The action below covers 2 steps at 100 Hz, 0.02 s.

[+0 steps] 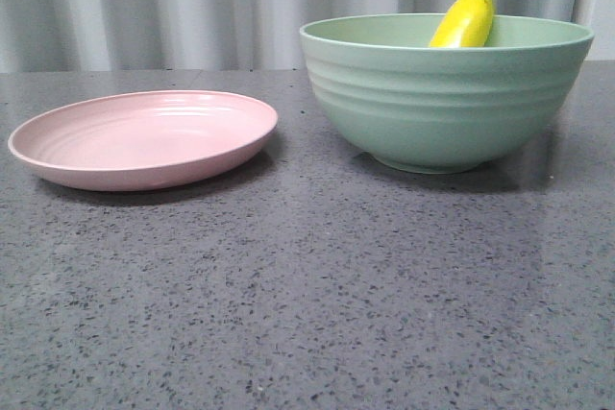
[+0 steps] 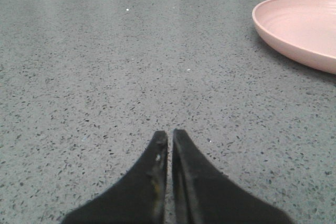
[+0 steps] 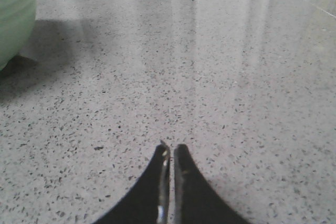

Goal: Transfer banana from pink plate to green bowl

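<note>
One banana in green bowl, pink plate bare, no writing

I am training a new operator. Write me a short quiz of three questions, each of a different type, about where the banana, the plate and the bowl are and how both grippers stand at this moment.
1. True or false: the banana lies on the pink plate.
2. Multiple choice: in the front view, the green bowl stands
A. to the left of the plate
B. to the right of the plate
C. on top of the plate
3. Fill in: the left gripper and the right gripper are both ____ and hold nothing.

Key:
1. False. It leans inside the bowl, one end showing above the rim; the plate has nothing on it.
2. B
3. shut
</note>
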### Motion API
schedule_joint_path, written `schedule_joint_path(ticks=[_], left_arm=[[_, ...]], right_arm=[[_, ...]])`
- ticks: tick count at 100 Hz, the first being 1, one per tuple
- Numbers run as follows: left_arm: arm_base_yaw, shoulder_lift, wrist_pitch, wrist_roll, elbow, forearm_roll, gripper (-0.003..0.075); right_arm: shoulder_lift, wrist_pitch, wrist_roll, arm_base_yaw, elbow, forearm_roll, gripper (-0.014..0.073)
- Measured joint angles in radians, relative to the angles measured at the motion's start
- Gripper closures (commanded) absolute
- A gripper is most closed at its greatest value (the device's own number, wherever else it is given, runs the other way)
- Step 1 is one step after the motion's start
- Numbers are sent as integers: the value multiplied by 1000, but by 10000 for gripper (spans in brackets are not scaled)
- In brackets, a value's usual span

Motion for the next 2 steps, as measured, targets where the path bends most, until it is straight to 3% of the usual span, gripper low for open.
schedule_joint_path(ticks=[2], left_arm=[[0,0,0,0,0,0,739]], right_arm=[[0,0,0,0,0,0,670]])
